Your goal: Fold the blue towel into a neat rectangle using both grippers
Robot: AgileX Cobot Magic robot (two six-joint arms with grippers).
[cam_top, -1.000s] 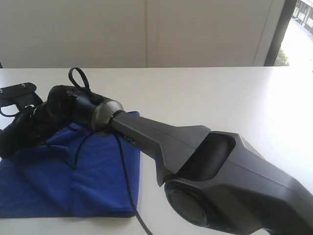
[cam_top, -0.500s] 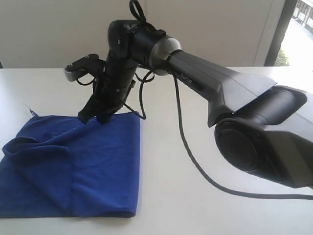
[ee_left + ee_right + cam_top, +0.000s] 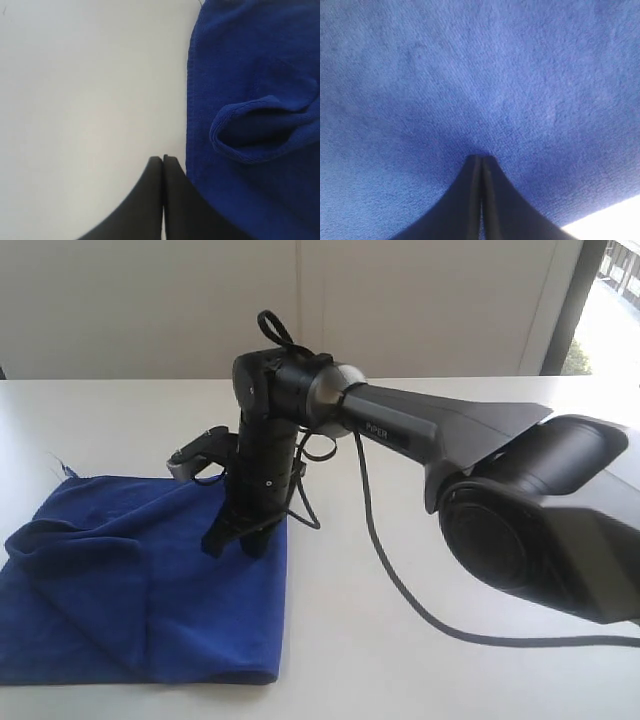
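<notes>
The blue towel [image 3: 150, 590] lies on the white table [image 3: 541, 395] at the front left, partly folded, with a rumpled fold [image 3: 70, 540] on its left side. My right gripper [image 3: 235, 545] reaches across from the right and points down onto the towel's right part. In the right wrist view, the right gripper [image 3: 481, 157] is shut, tips against the towel [image 3: 480, 75], with nothing seen between them. The left gripper [image 3: 163, 159] is shut with nothing in it, over bare table beside the towel's edge [image 3: 192, 100], near the fold [image 3: 260, 130]. It does not show in the exterior view.
The right arm's black cable [image 3: 400, 590] loops over the table to the right of the towel. The arm's large body [image 3: 540, 530] fills the right foreground. A wall stands behind the table, and the towel's front edge lies near the table's front edge.
The right arm rose from low over the towel's left side, swung right, and has come down with shut tips on the towel's right part.
</notes>
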